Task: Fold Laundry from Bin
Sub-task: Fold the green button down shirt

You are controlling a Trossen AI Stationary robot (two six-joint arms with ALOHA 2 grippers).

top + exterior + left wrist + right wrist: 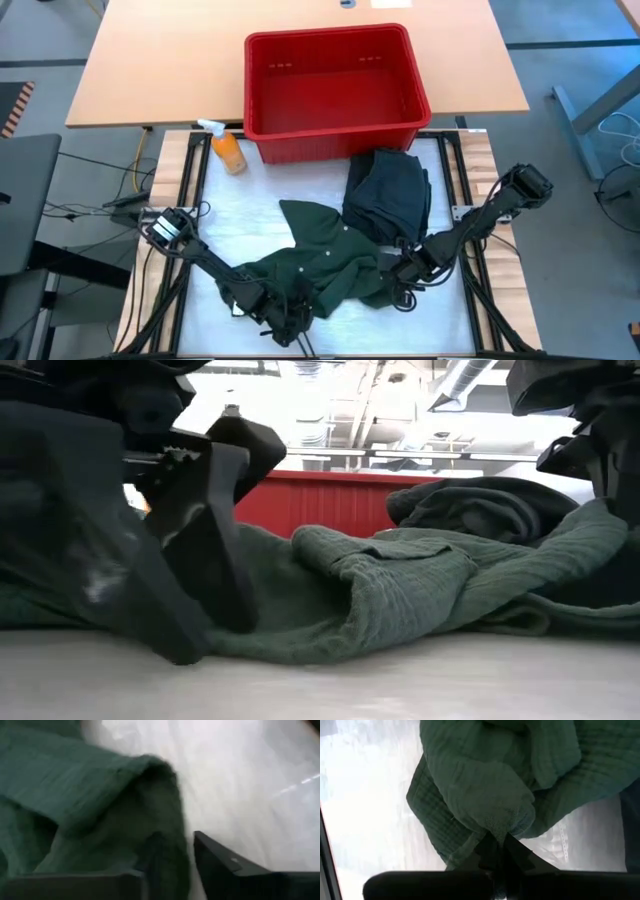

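With the right hand [501, 851] pinching the green shirt [320, 262], the left hand [175, 855], half-spread around its hem, should clamp fully before lifting.

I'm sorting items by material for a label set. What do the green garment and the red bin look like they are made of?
The green garment looks like a soft woven or knit cloth, matte, probably cotton: fine ribbed texture, limp folds and bunching where the right hand pinches it. The red bin looks like moulded plastic, smooth with a slight sheen: thick rim, stiff ribbed walls.
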